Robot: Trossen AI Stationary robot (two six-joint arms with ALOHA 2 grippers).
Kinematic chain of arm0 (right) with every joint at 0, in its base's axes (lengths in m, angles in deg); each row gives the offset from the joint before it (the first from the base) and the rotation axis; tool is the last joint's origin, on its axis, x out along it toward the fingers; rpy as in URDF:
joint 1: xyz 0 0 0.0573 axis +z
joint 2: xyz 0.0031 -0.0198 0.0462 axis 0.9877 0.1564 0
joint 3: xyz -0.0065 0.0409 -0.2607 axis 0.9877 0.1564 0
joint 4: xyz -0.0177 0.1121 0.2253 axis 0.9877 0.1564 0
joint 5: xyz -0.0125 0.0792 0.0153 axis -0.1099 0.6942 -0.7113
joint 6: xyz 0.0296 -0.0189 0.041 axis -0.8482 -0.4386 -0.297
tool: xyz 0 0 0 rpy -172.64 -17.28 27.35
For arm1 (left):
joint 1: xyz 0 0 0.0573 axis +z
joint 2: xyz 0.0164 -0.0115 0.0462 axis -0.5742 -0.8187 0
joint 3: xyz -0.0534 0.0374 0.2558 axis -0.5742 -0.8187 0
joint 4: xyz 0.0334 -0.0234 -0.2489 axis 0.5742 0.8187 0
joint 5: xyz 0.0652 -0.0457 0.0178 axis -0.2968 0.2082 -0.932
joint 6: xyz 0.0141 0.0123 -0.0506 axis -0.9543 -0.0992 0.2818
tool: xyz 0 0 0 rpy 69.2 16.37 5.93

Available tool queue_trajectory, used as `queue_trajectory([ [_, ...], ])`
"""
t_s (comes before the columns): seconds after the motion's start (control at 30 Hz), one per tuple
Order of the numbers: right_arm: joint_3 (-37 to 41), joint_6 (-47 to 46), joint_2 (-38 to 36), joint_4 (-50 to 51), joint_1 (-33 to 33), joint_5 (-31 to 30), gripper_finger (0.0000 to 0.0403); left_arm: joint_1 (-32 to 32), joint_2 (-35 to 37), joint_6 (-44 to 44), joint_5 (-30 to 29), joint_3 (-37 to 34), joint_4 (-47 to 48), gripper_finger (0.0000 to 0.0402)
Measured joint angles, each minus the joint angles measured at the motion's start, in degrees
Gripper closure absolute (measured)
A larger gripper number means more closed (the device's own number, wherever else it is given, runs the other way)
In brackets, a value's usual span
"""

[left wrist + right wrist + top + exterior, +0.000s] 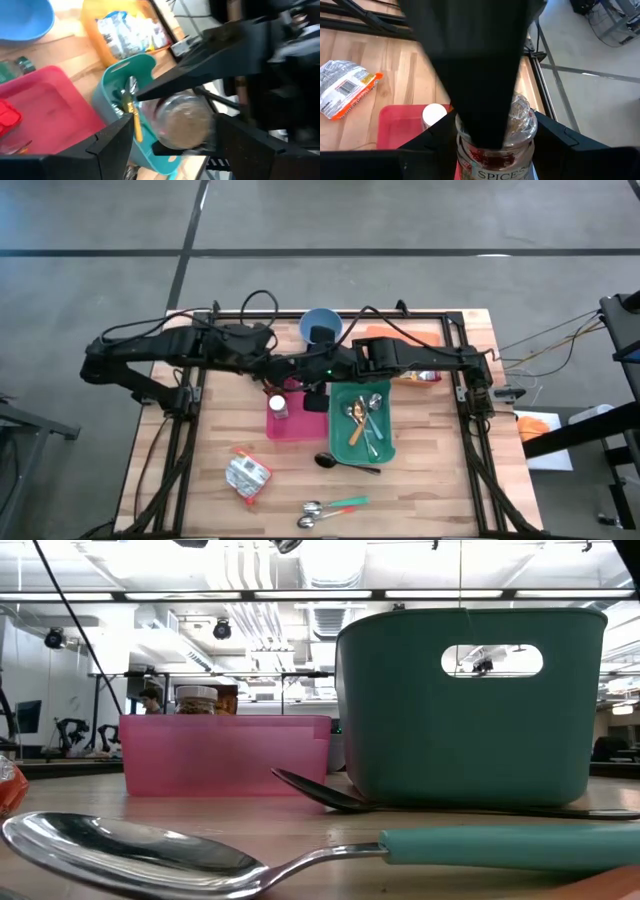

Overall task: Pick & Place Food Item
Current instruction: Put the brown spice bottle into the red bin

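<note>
Right gripper pinches clear glass spice jar (496,145) above pink plastic bin (285,420). You risk drop if releases mistimed.

A light wooden table (430,480) stands on a grey concrete floor (400,220) crossed by dark seams. Beyond it lies an open workshop with white ceiling ducts (250,570), long strip lights (180,595), and a person (152,700) seated far back among the equipment.
</note>
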Motion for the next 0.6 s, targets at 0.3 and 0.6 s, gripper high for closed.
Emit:
queue_trajectory([
  [0.3, 0.17, -1.22, 0.06, 1.01, 0.0, -0.02, 0.0222, -0.02, -3.39, 0.54, -0.67, 0.0, -0.63, 0.0119],
  [0.6, 0.17, -1.51, 0.64, 1.76, 0.16, -0.08, 0.0222, -0.06, -3.48, 1.42, -3.04, 0.0, -1.0, 0.0121],
])
